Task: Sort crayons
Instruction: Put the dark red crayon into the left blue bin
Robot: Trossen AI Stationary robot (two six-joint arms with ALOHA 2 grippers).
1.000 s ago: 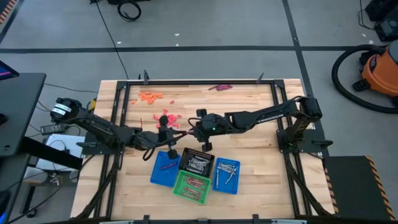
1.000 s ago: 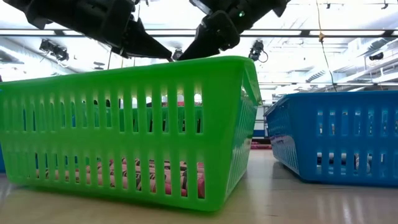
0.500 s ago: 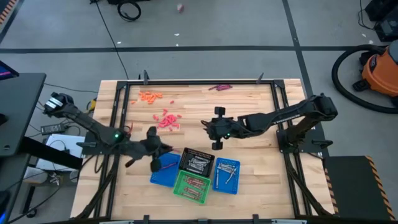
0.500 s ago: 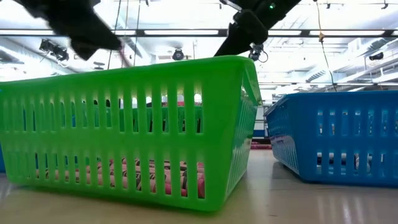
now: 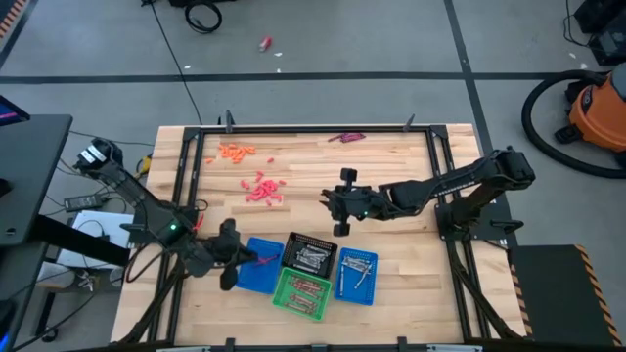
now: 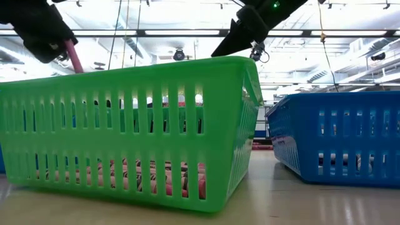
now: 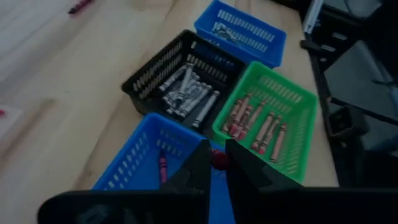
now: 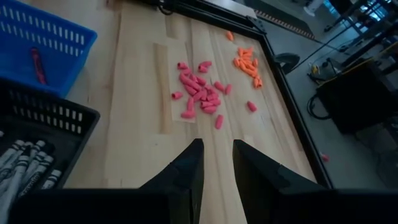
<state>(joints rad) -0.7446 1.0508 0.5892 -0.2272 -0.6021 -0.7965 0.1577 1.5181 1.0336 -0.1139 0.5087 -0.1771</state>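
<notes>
You have one reddish crayon (image 7: 218,160) pinched in the closed left gripper (image 7: 214,163), its long axis pointing down, directly over the blue basket (image 7: 134,165) near the worktop's front edge. The right gripper (image 8: 216,155) waits mid-worktop, slightly parted, empty.

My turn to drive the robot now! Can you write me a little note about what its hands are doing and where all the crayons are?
Left gripper: shut on a reddish crayon, above the nearest blue basket.
Right gripper: open, holding nothing, over bare table beside the black basket.
Done: grey crayons in the black basket, maroon ones in the green basket, one crayon in the near blue basket.
Left: the pink pile, the orange pile and a few dark ones at the table's far edge.
</notes>
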